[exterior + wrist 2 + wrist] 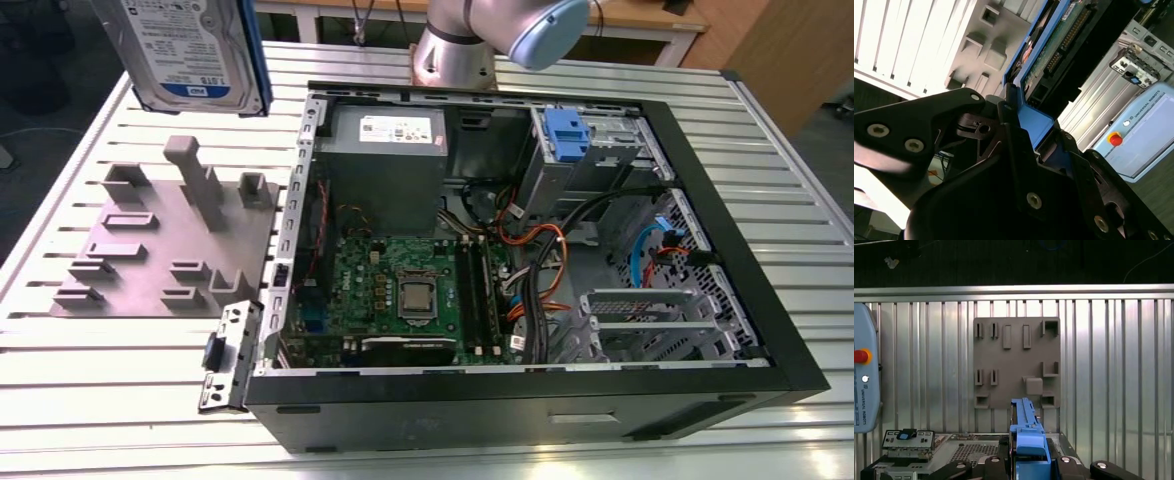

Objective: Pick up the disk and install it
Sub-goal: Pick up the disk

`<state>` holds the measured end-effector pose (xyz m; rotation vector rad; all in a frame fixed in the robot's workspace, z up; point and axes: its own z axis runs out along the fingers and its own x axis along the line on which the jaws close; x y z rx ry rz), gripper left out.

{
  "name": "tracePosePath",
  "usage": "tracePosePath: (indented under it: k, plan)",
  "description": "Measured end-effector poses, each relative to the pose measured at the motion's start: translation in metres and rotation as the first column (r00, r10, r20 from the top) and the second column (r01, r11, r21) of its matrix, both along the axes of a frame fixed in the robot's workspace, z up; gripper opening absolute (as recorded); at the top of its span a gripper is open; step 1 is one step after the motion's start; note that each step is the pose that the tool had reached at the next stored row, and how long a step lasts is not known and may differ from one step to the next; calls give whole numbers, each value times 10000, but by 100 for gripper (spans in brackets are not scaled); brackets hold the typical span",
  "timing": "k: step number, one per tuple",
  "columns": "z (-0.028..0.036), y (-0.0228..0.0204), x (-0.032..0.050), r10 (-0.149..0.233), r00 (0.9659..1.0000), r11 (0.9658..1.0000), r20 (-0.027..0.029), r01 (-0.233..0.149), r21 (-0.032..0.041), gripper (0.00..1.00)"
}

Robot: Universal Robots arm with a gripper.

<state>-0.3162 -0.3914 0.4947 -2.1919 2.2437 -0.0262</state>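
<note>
Seeing the disk (187, 50) up in the air, clear of the grey fixture plate (147, 240) near the table (120, 400) edge on the exterior view's left, with the gripper (1031, 132) fingers clenched on its blue rail in the second wrist view. Calling the pickup half done, judging by that. Install half not done yet though: hanging well apart from the open computer case (534, 390), not in any bay.

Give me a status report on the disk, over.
Claw shut on the disk. Disk aloft above the grey fixture plate, outside the computer case. No obstruction seen.
</note>
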Motion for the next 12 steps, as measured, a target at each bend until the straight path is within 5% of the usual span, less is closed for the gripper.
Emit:
tracePosePath:
  k: [6,12]
  plan:
    - [-3,-14,212,-1,10000,10000,0,1,0,36]
    - [-10,-85,276,-3,10000,10000,-1,3,-1,36]
